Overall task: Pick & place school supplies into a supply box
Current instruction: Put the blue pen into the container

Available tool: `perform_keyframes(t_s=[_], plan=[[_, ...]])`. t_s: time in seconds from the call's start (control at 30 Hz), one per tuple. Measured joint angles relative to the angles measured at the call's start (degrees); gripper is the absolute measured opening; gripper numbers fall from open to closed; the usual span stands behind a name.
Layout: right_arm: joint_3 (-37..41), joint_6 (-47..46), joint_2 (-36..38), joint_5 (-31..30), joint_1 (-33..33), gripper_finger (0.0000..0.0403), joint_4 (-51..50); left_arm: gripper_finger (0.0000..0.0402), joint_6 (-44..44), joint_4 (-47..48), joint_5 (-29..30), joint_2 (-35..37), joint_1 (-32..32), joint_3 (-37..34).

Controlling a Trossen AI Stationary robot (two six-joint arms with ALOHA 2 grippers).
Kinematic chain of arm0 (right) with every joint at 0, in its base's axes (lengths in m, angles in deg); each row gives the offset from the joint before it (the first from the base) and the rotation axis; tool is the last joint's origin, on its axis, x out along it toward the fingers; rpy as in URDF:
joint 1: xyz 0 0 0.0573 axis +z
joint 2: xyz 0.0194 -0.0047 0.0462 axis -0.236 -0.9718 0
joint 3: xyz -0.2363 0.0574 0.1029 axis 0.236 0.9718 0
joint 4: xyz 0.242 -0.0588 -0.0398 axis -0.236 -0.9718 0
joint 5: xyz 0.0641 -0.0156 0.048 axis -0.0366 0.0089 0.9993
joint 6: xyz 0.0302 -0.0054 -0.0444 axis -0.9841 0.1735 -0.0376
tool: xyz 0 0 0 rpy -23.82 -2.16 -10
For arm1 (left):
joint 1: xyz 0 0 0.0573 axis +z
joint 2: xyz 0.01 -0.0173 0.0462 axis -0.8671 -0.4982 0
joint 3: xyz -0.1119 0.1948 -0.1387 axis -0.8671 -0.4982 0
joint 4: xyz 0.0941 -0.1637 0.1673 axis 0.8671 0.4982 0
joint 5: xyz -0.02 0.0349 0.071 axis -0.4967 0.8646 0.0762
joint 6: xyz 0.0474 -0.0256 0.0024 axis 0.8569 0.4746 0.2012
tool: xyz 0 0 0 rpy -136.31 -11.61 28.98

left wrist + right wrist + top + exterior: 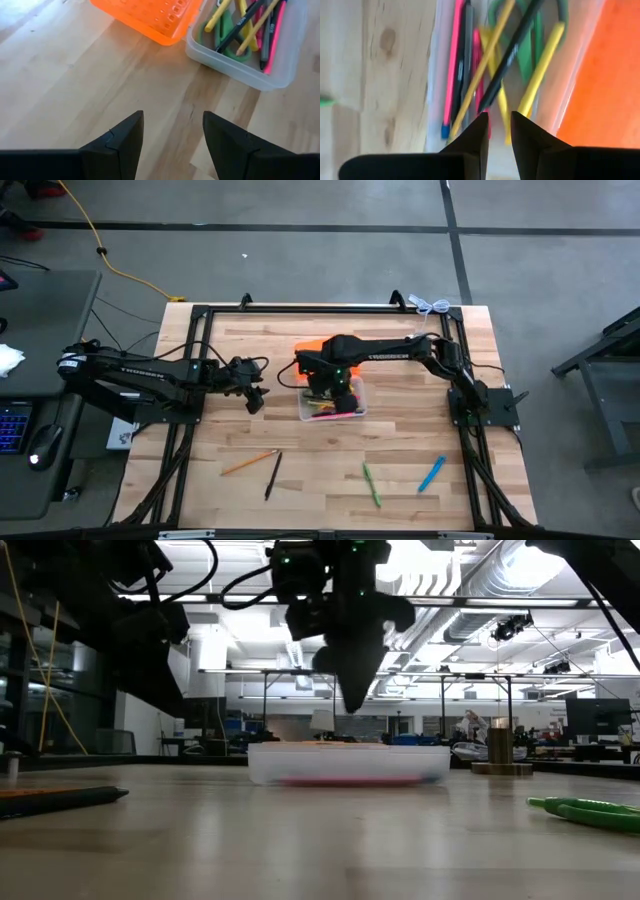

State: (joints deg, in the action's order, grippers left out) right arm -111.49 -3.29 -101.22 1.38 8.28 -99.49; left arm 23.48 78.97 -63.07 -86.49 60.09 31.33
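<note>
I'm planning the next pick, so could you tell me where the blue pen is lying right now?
In the high view the blue pen lies on the table's front right area, beside the green pen and well clear of the supply box.

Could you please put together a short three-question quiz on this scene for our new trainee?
1. True or false: the supply box has its orange lid closed.
2. How many school supplies lie on the table outside the box? A) two B) four C) six
3. Which gripper hangs directly over the box?

Key:
1. False. The lid is swung open and lies on the wood beside the box.
2. B: the orange pencil, the black pen, the green marker and the blue marker.
3. The right gripper, empty, its fingers slightly apart. The left gripper waits open to the box's left.
</note>
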Motion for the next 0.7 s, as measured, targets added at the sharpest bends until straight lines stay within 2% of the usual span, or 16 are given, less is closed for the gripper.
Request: perform_keyframes(t_s=[0.33,0.7], plan=[[0.04,-6.89,4.81,0.43,0.16,0.0057,-11.27,0.0232,-1.15,0.03,-1.70,0.02,-0.01,0.00],[0.06,-12.95,17.85,1.91,1.75,0.0058,-12.93,0.0232,-1.73,-0.04,-2.95,0.02,-0.01,0.00]])
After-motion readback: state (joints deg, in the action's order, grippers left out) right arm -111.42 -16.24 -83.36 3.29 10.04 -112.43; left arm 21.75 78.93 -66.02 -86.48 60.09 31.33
